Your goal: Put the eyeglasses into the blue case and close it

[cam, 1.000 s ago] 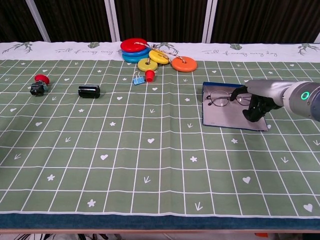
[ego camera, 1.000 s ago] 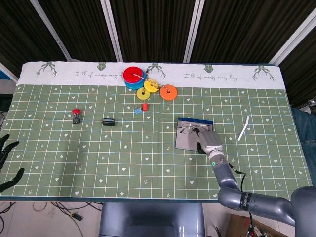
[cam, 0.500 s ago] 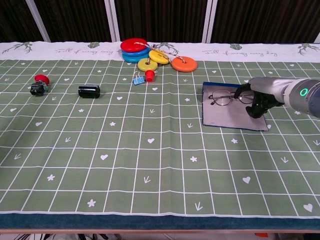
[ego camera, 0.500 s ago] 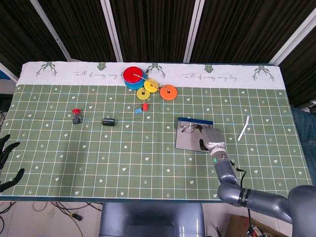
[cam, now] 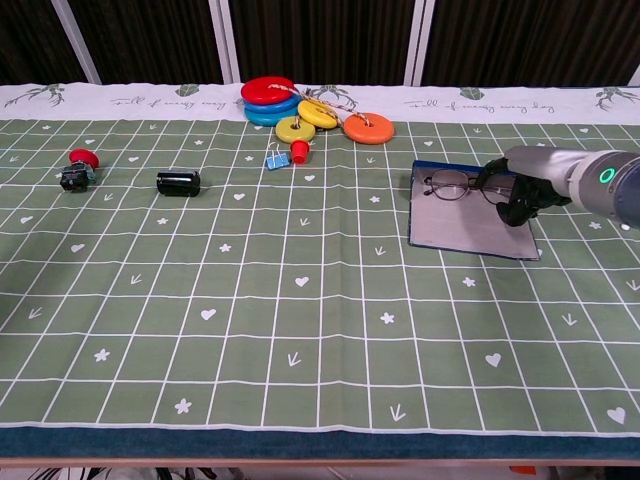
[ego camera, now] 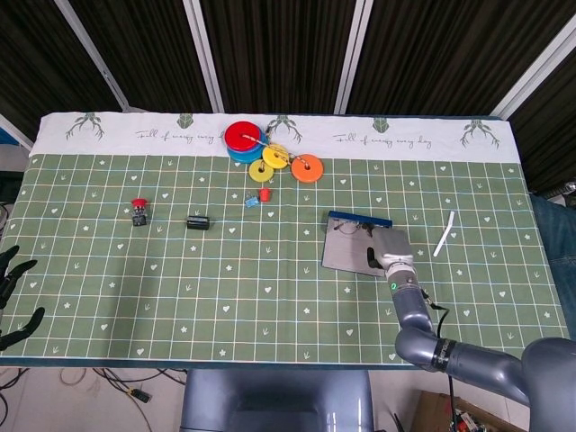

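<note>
Risk first: the right hand (cam: 520,192) sits at the right end of the eyeglasses (cam: 455,185), fingers curled around the frame there, so I read it as holding them, though the contact itself is hard to see. If the grip is only on one temple, the glasses could twist or slide off the far edge of the blue case (cam: 470,225). Pressing sideways could also drag the case across the mat.

The case lies open and flat, grey lining up, blue rim showing along its far edge. The glasses rest on its far part, near that rim; nothing else is in it. The lid is not yet closed.

Left hand (ego camera: 13,297) hangs off the table's near-left edge, fingers apart, holding nothing.
</note>
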`<action>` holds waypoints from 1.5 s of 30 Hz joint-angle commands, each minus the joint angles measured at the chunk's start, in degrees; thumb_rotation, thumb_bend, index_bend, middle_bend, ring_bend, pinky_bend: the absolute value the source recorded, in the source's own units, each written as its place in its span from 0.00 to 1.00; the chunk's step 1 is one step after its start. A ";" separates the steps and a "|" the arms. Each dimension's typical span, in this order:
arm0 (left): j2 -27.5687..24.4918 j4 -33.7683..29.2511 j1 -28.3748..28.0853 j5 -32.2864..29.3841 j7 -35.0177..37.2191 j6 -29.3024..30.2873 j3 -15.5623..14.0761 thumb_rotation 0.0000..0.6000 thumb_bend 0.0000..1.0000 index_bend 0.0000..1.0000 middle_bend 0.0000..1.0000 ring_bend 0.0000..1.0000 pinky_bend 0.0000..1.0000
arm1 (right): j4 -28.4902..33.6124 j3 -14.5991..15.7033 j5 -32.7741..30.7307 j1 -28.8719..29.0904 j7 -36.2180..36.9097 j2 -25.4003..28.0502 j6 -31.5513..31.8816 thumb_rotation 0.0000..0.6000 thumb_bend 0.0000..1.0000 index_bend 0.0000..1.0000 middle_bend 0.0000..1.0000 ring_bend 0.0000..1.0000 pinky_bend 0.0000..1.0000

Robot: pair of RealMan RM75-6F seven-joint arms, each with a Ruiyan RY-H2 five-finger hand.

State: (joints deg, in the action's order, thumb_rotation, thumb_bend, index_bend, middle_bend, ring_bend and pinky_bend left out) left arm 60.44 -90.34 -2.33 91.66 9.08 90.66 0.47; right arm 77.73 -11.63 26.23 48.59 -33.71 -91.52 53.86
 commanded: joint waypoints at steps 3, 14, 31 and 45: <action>0.02 0.03 -0.03 0.00 -0.13 -0.13 -0.06 1.00 0.31 0.16 0.00 0.00 0.00 | 3.60 -0.36 2.60 -1.54 2.48 1.96 1.14 1.00 0.53 0.10 0.79 0.91 0.98; 0.06 -0.10 -0.02 0.07 -0.56 -0.27 -0.20 1.00 0.31 0.16 0.00 0.00 0.00 | 12.22 2.80 15.92 -6.57 8.48 5.50 5.27 1.00 0.29 0.11 0.34 0.39 0.32; -0.13 -0.27 -0.05 -0.22 -0.81 -0.57 -0.20 1.00 0.31 0.16 0.00 0.00 0.00 | 1.87 5.23 26.88 -9.40 10.28 -2.56 10.61 1.00 0.18 0.16 0.24 0.28 0.23; -0.15 -0.37 -0.08 -0.33 -1.24 -0.81 -0.25 1.00 0.31 0.16 0.00 0.00 0.00 | -4.37 4.68 30.88 -11.28 12.00 -6.86 11.43 1.00 0.18 0.18 0.24 0.29 0.23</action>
State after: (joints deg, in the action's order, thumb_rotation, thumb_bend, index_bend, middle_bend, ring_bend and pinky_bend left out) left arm 60.29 -90.71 -2.41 91.32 7.84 89.85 0.21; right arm 73.54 -6.80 56.95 37.42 -21.88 -98.20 65.30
